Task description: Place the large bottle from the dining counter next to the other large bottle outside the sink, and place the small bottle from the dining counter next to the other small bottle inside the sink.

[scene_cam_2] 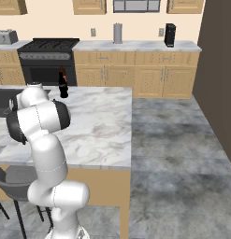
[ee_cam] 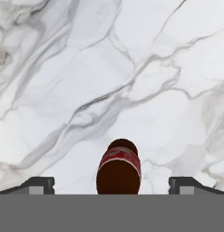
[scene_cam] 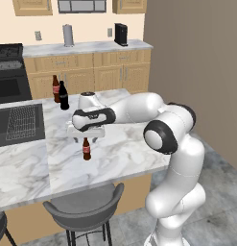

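The small bottle (scene_cam: 86, 151), tiny and brown with a red label, stands upright on the marble dining counter (scene_cam: 129, 149). My gripper (scene_cam: 86, 138) hangs straight above it, open, with its top between the fingers. In the hand view the small bottle (ee_cam: 119, 170) sits between the two fingertips (ee_cam: 39, 185), untouched. The large bottle (scene_cam: 55, 88), brown with a red label, stands beside the other large bottle (scene_cam: 64, 96), which is black, just right of the sink (scene_cam: 19, 122). The black bottle (scene_cam_2: 63, 87) also shows in the right base view. The other small bottle is out of view.
A grey stool (scene_cam: 84, 206) stands at the counter's near edge. A stove (scene_cam: 9, 72) is at the back left. On the rear counter are a grey canister (scene_cam: 67, 35) and a black appliance (scene_cam: 121, 33). A brown wall (scene_cam: 196, 62) rises on the right.
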Tool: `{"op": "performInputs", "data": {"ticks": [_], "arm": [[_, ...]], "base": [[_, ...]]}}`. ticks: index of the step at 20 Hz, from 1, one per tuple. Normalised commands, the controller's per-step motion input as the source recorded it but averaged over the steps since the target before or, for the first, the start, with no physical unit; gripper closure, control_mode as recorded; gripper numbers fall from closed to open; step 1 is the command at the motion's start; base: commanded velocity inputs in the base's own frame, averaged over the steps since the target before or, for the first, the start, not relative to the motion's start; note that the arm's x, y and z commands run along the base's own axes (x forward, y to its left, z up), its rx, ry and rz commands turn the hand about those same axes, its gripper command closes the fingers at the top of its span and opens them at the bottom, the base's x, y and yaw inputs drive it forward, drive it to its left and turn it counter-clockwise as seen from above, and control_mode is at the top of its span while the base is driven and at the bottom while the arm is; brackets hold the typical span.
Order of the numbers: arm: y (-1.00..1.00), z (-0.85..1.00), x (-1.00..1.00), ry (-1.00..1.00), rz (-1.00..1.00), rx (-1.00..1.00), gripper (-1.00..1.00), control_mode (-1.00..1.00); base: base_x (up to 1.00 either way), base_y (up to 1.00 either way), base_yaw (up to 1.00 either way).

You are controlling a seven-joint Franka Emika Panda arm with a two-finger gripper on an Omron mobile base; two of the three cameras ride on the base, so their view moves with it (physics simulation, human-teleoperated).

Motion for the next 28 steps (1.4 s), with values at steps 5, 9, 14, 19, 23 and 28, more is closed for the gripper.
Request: {"op": "performInputs", "data": {"ticks": [5, 9, 14, 19, 23, 28], "arm": [[0.00, 0.00, 0.00, 0.00, 0.00, 0.00, 1.00, -1.00], [0.00, 0.00, 0.00, 0.00, 0.00, 0.00, 1.00, -1.00], [0.00, 0.00, 0.00, 0.00, 0.00, 0.00, 1.00, -1.00], [-0.17, 0.07, -0.01, 0.00, 0.00, 0.00, 1.00, -1.00], [-0.67, 0.41, -0.41, 0.00, 0.00, 0.02, 1.00, -1.00], [-0.60, 0.43, -0.48, 0.00, 0.00, 0.00, 1.00, -1.00]], "base": [[0.00, 0.00, 0.00], [0.00, 0.00, 0.00], [0.00, 0.00, 0.00], [0.00, 0.00, 0.00], [0.00, 0.00, 0.00], [0.00, 0.00, 0.00]]}}
